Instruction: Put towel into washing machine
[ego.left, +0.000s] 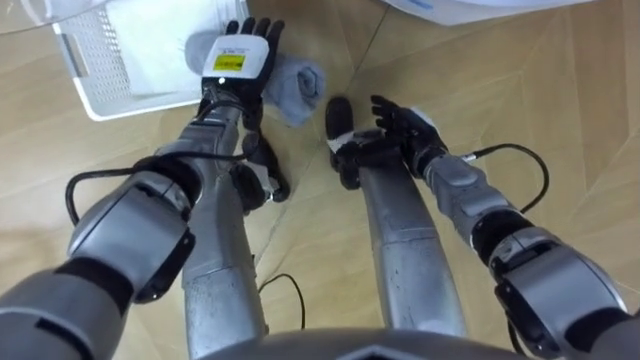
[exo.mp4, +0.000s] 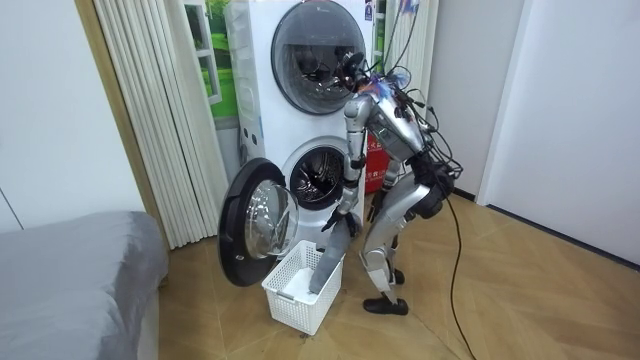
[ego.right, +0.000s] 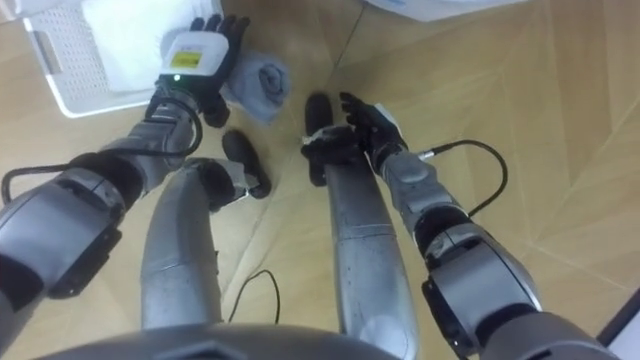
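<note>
Pick-up step: upper centre, the left hand (ego.left: 238, 58) reaches for the towel (ego.left: 298, 86) beside the basket (ego.left: 88, 62). The right hand (ego.left: 402, 125) hangs slack-fingered. Next it should lift the towel to the washing machine (exo.mp4: 322, 181).

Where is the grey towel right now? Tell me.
In the left eye view the grey towel sits at upper centre, beside the open left hand, just right of the white basket.

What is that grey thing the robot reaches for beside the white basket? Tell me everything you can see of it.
It is a grey towel, soft cloth, bunched and folded. The left robot hand reaches for it. In the room view it lies limp, its lower end close by the white basket.
</note>
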